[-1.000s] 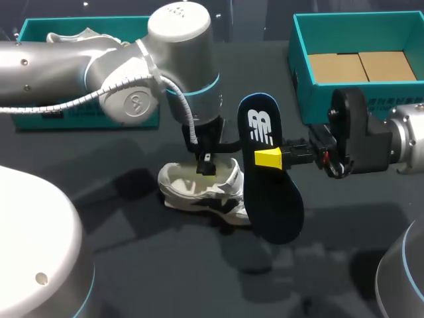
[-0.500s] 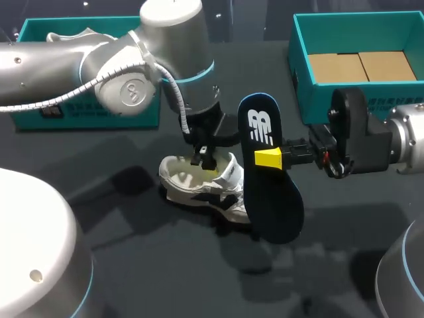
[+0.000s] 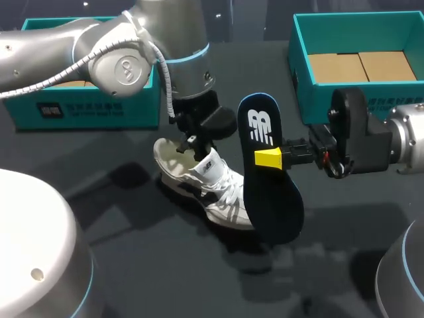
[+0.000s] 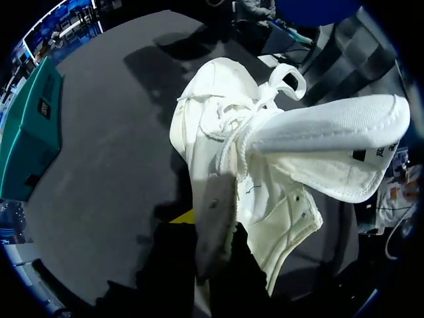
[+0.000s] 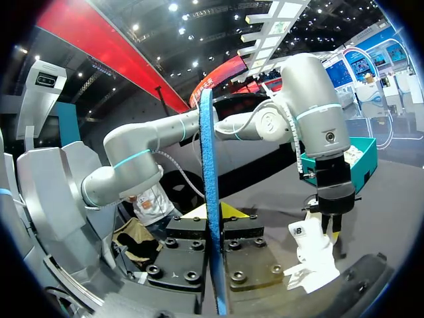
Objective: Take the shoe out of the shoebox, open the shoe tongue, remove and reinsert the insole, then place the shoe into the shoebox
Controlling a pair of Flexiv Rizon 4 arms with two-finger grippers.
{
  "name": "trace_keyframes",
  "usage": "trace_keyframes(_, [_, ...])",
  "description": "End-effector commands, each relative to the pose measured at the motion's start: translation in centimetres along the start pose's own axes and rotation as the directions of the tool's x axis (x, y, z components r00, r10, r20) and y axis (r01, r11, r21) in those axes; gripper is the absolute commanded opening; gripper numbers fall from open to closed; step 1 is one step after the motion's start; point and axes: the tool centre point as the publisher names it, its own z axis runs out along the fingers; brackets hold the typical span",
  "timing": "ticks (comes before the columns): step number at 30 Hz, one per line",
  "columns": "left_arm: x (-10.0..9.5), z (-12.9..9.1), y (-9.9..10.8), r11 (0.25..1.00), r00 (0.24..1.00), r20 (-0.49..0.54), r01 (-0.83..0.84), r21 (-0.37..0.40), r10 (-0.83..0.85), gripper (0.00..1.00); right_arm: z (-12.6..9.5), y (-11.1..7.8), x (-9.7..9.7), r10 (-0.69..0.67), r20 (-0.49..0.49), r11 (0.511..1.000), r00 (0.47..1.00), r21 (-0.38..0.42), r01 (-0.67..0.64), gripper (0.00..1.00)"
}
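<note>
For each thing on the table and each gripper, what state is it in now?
shoe: out of box, tongue open, side rim gripped.
insole: out of shoe, held upright.
left gripper: shut on shoe.
right gripper: shut on insole.
left shoebox: open.
right shoebox: open.

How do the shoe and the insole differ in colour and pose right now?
The shoe is white; the insole is dark blue. The shoe lies tilted, side of its opening held up by the left gripper, while the insole is held upright in the air by the right gripper. Both are gripped, each by one gripper.
</note>
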Motion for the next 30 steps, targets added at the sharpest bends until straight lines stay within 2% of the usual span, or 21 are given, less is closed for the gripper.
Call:
trace_keyframes(1, [0.0, -0.3, -0.2, 1.000, 0.999, 0.034, -0.017, -0.016, 0.017, 0.00, 0.1, -0.1, 0.1, 0.001, 0.004, 1.000, 1.000, 0.000, -0.001, 0.00])
trace_keyframes(5, [0.3, -0.8, -1.3, 0.969, 0.973, 0.065, -0.210, -0.128, 0.219, 0.00, 0.1, -0.1, 0.1, 0.001, 0.004, 1.000, 1.000, 0.000, -0.001, 0.00])
trace_keyframes(9, [0.1, -1.0, -1.9, 0.913, 0.925, 0.045, -0.363, -0.186, 0.377, 0.00, 0.1, -0.1, 0.1, 0.001, 0.004, 1.000, 1.000, 0.000, -0.001, 0.00])
trace_keyframes(10, [0.0, -1.0, -2.1, 0.896, 0.910, 0.022, -0.404, -0.186, 0.415, 0.00, 0.1, -0.1, 0.1, 0.001, 0.004, 1.000, 1.000, 0.000, -0.001, 0.00])
trace_keyframes(11, [0.0, -1.3, -2.3, 0.866, 0.875, -0.001, -0.480, -0.138, 0.484, 0.00, 0.1, -0.1, 0.1, 0.001, 0.004, 1.000, 1.000, 0.000, -0.001, 0.00])
trace_keyframes(12, [-0.4, -1.8, -2.1, 0.885, 0.890, 0.021, -0.452, -0.110, 0.456, 0.00, 0.1, -0.1, 0.1, 0.001, 0.004, 1.000, 1.000, 0.000, -0.001, 0.00])
trace_keyframes(21, [-0.4, -1.8, -2.1, 0.885, 0.890, 0.021, -0.452, -0.110, 0.456, 0.00, 0.1, -0.1, 0.1, 0.001, 0.004, 1.000, 1.000, 0.000, -0.001, 0.00])
trace_keyframes(24, [-0.7, -1.2, -2.7, 0.793, 0.799, -0.014, -0.598, -0.115, 0.601, 0.00, 0.1, -0.1, 0.1, 0.001, 0.004, 1.000, 1.000, 0.000, -0.001, 0.00])
trace_keyframes(30, [0.0, -0.2, -3.8, 0.691, 0.707, -0.038, -0.701, -0.177, 0.707, 0.00, 0.1, -0.1, 0.1, 0.001, 0.004, 1.000, 1.000, 0.000, -0.001, 0.00])
